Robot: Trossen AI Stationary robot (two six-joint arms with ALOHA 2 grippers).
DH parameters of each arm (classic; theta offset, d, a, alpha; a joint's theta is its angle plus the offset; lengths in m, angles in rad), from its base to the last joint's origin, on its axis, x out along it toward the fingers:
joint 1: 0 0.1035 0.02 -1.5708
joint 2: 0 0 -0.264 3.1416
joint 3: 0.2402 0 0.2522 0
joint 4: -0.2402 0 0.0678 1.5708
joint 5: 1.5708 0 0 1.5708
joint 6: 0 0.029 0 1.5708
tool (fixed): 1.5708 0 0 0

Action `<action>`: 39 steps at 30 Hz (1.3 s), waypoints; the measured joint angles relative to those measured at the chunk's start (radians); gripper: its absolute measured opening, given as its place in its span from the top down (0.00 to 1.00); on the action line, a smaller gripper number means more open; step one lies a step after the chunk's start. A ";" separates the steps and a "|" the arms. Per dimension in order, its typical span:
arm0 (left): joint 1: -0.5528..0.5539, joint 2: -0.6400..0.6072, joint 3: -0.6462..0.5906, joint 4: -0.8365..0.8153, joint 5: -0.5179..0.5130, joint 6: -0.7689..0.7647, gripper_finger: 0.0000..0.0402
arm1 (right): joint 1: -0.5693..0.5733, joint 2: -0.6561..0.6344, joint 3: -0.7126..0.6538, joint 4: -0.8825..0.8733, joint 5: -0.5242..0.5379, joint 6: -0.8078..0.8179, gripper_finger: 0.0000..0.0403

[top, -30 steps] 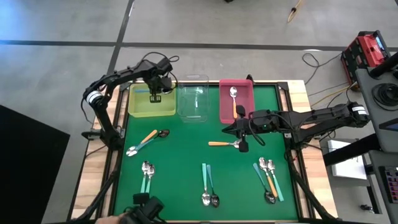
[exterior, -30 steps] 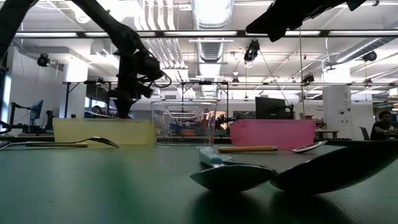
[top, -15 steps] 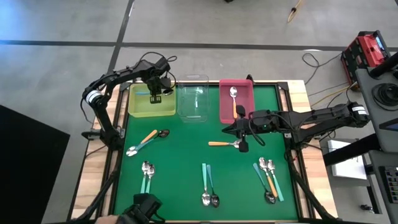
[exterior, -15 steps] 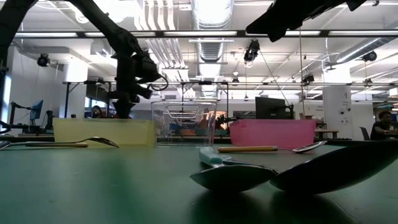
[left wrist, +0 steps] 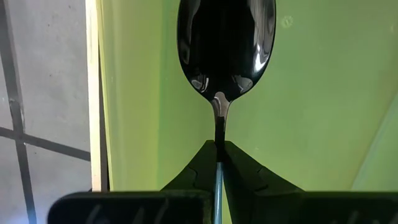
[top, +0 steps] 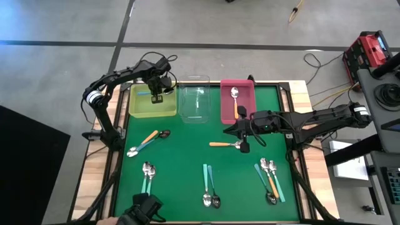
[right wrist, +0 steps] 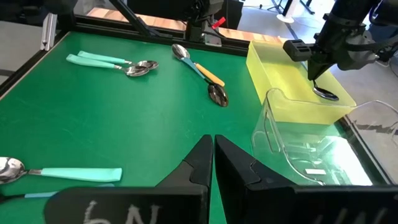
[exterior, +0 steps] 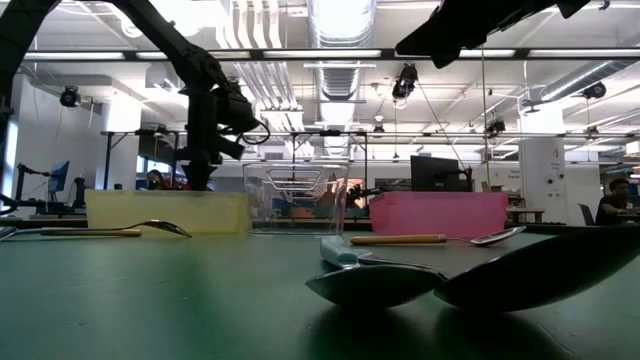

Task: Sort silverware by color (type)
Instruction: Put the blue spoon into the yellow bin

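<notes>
One dark-bowled spoon (left wrist: 225, 46) hangs pinched by its neck in the left gripper (top: 155, 95) over the yellow bin (top: 140, 111) at ten o'clock, and could tip out across the rim on release, while the right gripper (top: 231, 128), pressed together and empty, idles at centre above the orange-handled spoon (top: 226, 144).

Overhead, table-level, two wrist cams share yellow bin (top: 152, 102)

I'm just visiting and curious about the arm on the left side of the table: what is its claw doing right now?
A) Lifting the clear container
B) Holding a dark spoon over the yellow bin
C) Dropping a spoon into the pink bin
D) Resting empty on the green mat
B: the left gripper is shut on the thin handle of a dark-bowled spoon, which hangs over the yellow bin.
</notes>
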 joint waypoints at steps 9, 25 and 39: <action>0.003 0.041 0.000 -0.011 -0.001 -0.038 1.00 | 0.000 0.000 0.000 0.000 0.000 0.001 0.98; 0.011 0.063 0.000 0.002 -0.048 -0.053 1.00 | 0.000 0.000 0.000 0.000 0.000 0.000 0.98; 0.011 0.064 -0.005 0.024 -0.044 -0.048 1.00 | 0.000 0.000 0.000 0.000 0.000 -0.001 0.98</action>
